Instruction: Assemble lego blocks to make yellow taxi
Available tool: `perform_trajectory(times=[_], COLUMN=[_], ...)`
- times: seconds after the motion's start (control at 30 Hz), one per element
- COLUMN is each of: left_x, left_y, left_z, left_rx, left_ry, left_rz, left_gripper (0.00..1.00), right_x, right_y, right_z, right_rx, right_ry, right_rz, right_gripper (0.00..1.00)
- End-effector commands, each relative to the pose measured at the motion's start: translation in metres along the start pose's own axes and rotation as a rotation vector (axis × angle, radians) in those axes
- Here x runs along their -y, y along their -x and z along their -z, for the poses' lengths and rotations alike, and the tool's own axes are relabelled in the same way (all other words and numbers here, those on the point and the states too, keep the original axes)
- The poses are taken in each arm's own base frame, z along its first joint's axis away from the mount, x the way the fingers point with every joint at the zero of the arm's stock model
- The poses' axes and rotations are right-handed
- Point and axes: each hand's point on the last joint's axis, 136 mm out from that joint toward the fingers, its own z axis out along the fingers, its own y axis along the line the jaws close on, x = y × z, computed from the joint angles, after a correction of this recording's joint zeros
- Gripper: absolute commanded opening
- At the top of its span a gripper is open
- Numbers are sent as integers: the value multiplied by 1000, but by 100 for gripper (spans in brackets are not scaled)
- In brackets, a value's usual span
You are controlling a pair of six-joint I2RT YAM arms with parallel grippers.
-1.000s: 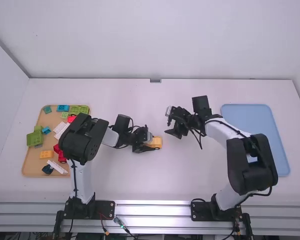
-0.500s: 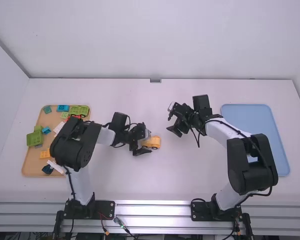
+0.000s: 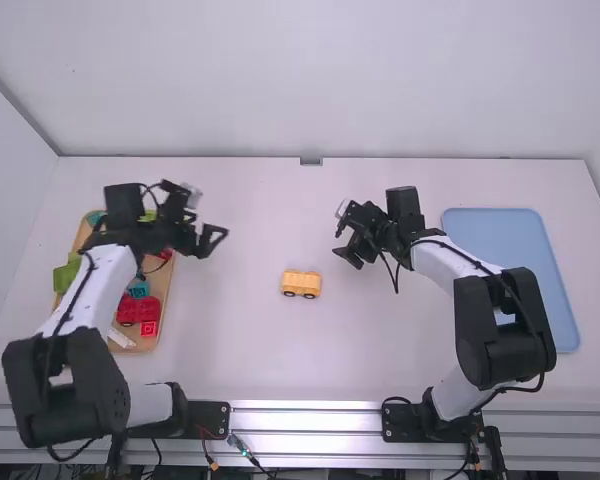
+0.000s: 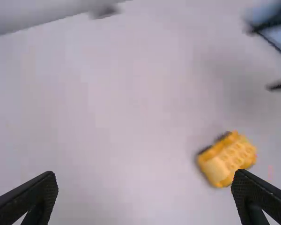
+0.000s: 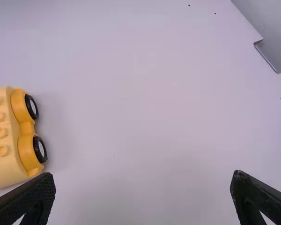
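Left gripper [image 4: 145, 180] and right gripper [image 5: 143, 180] have fingers apart, empty. The yellow car [image 3: 301, 284] seems partly built; next probably calls for fetching from block tray [image 3: 163, 282] at its nine o'clock.

Bright, diffuse light covers the surface [image 3: 240, 350]; glare streaks the metal rail [image 3: 305, 420] on the near side. The left gripper [image 3: 210, 240] is slightly blurred. The left wrist view smears the taxi [image 4: 228, 158]; in the right wrist view, a faint, soft shadow lies beside it.
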Motion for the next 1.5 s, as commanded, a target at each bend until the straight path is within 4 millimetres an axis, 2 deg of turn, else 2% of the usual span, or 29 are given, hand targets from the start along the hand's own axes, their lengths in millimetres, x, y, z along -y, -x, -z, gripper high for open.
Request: perform_trajectory(times=[0.0,0.07,0.1,0.13,0.17,0.23,0.4,0.57,0.73,0.8,0.9,0.93,0.97,1.03,1.13,1.47], left_x=[-59,-91,-101,-117,-118,-132,-145,-160,-180,-187,-196,-197,-197,-198,-196,-205], left_y=[-10,-28,-35,-51,-53,-79,-109,-138,-172,-180,-198,-205,-206,-223,-237,-248], left_z=[39,73,84,103,105,124,138,143,133,128,121,119,119,123,128,121], left_rx=[3,39,57,88,89,110,70,-17,-164,-190,-242,-253,-255,-279,-291,-228], left_ry=[339,550,622,743,754,875,925,951,966,964,964,969,972,1023,1079,1085], left_rz=[438,695,785,928,941,1106,1223,1339,1467,1489,1532,1562,1567,1615,1645,1629], left_gripper=[99,99,99,99,99,99,99,99,100,96,81,79,79,78,78,71], right_x=[1,2,3,4,4,5,5,6,9,9,9,9,9,9,9,10], right_y=[0,1,1,2,3,3,4,4,6,7,7,7,7,7,7,6], right_z=[0,0,0,0,0,0,0,0,0,0,0,0,0,0,0,0], right_rx=[4,9,12,15,16,19,20,22,31,33,33,33,33,33,33,30], right_ry=[0,-5,-8,-11,-12,-15,-16,-19,-29,-31,-30,-30,-30,-31,-31,-33], right_rz=[-9,-5,-3,1,1,4,5,7,15,17,16,16,16,17,17,20], right_gripper=[99,99,99,99,99,99,99,99,99,99,99,99,99,99,99,99])
